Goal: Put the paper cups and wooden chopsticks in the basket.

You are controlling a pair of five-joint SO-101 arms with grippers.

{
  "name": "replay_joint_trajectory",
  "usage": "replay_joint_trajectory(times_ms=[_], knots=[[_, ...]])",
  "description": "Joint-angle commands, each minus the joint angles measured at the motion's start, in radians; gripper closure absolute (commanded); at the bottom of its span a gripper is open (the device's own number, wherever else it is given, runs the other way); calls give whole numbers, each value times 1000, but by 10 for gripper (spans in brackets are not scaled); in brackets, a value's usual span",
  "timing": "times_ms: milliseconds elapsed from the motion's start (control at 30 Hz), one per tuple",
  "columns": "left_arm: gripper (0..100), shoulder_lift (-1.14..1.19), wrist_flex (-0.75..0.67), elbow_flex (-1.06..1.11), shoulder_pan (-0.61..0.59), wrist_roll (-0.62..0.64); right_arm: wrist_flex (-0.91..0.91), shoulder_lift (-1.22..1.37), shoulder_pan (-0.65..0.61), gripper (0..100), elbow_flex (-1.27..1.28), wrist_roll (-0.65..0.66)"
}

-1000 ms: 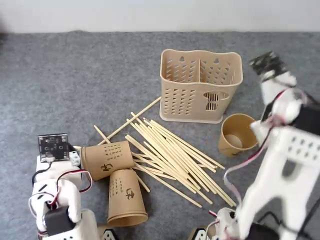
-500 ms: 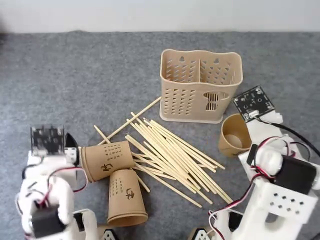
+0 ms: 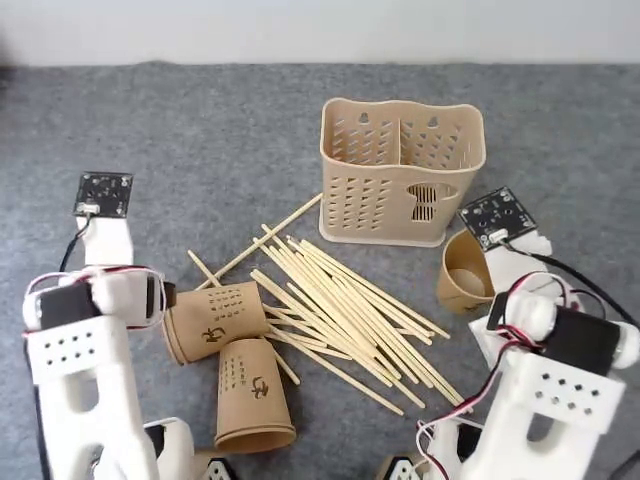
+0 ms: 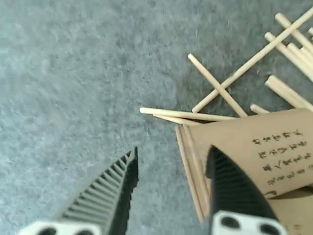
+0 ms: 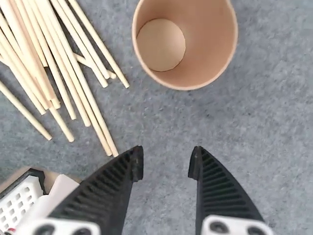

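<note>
A beige slotted basket (image 3: 400, 170) with two compartments stands at the back of the grey mat. In front of it lies a spread of wooden chopsticks (image 3: 340, 310). Two paper cups lie on their sides at the left, one (image 3: 215, 320) beside the left arm and one (image 3: 255, 395) nearer the front. A third cup (image 3: 465, 270) stands upright by the basket's right corner. My left gripper (image 4: 174, 152) is open just above the mat, beside the printed cup (image 4: 259, 147) and several chopsticks (image 4: 215, 88). My right gripper (image 5: 166, 152) is open, short of the third cup's mouth (image 5: 185, 41).
The left arm (image 3: 85, 340) and right arm (image 3: 550, 360) stand at the front corners of the mat. Bare grey mat (image 3: 200, 140) lies left of the basket. A chopstick pile (image 5: 58, 73) lies close beside the right gripper.
The left arm has turned beside the lying cup's base. The right arm came down from beside the basket and now sits low by the third cup.
</note>
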Motion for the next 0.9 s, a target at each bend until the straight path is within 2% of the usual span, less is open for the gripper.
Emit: replay_joint_trajectory(times_ms=[0,167,267,433,800,867], knots=[[751,57,5,-54,5,-11,-12,-24,-4,826,11,9],[750,137,-14,-5,98,-8,-15,-24,-4,826,15,9],[750,163,-95,70,170,0,-15,-24,-4,826,15,9],[750,166,-235,157,236,107,-15,-24,-4,826,18,9],[753,166,-233,142,249,109,-15,-24,-4,826,18,9],[753,166,-189,105,249,107,-12,-24,-4,826,18,9]])
